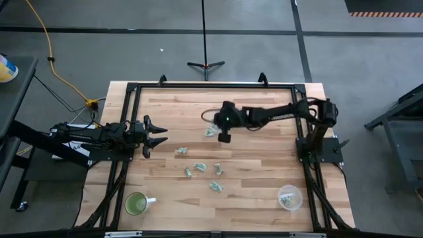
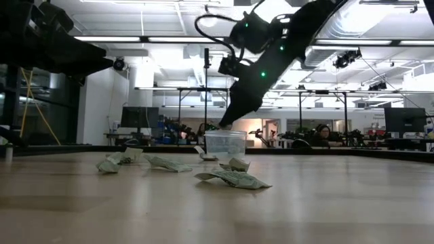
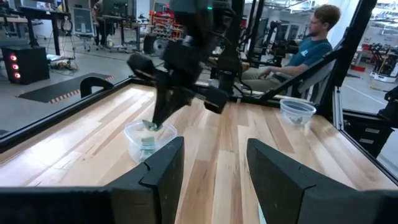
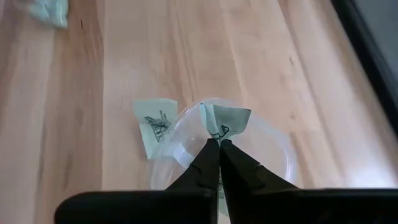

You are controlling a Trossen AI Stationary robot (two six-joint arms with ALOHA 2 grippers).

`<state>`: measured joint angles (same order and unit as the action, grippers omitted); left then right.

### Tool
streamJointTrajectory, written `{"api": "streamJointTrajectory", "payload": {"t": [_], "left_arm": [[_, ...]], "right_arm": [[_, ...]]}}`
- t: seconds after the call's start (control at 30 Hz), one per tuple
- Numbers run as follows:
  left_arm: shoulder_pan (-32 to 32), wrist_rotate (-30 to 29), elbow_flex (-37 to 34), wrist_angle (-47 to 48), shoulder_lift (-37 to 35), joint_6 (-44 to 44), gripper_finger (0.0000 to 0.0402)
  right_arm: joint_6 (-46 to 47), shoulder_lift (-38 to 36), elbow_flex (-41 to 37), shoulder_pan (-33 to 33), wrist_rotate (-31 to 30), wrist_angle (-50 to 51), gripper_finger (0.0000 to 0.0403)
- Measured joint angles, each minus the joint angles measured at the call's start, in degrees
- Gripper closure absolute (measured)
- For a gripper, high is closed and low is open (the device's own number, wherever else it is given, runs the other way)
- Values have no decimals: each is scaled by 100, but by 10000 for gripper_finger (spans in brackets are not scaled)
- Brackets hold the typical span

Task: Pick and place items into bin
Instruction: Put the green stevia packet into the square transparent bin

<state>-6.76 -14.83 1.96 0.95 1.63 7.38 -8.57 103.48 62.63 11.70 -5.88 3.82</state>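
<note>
Several pale green-and-white scraps point(image 1: 200, 167) lie flat on the wooden table near its middle; the low view shows them too point(image 2: 234, 178). A small clear plastic bin point(image 4: 273, 149) stands farther back point(image 2: 225, 144), with one scrap point(image 4: 155, 121) showing at its wall, inside it in the left wrist view point(image 3: 148, 142). My right gripper point(image 4: 219, 144) hangs over the bin's open top, shut on a scrap. My left gripper point(image 3: 214, 180) waits open at the table's left edge point(image 1: 155, 137), touching nothing. My right gripper pinches one scrap by its near edge point(image 4: 217, 133) between its two fingertips. The fingers come from above, slanting down toward the bin. The scrap is lifted clear of the table and sits just over the bin's rim point(image 3: 149, 126).
A green mug with a white handle point(image 1: 137, 203) stands near the table's near left corner. A second clear cup point(image 1: 289, 197) stands near the near right corner. A black frame point(image 1: 211, 84) borders the table. A person point(image 3: 311, 43) sits beyond the right side.
</note>
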Motion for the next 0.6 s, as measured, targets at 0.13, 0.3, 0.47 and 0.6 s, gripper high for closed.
{"api": "streamJointTrajectory", "payload": {"t": [0.13,0.3,0.47,0.6], "left_arm": [[-1,2,0,0,-1,0,191],[-1,4,0,1,-1,0,191],[0,4,0,2,0,0,191],[2,7,0,2,0,0,191]], "right_arm": [[307,0,0,227,288,6,388],[229,0,0,192,283,-43,329],[230,0,-2,43,280,-520,252],[214,0,-2,-136,613,-988,208]]}}
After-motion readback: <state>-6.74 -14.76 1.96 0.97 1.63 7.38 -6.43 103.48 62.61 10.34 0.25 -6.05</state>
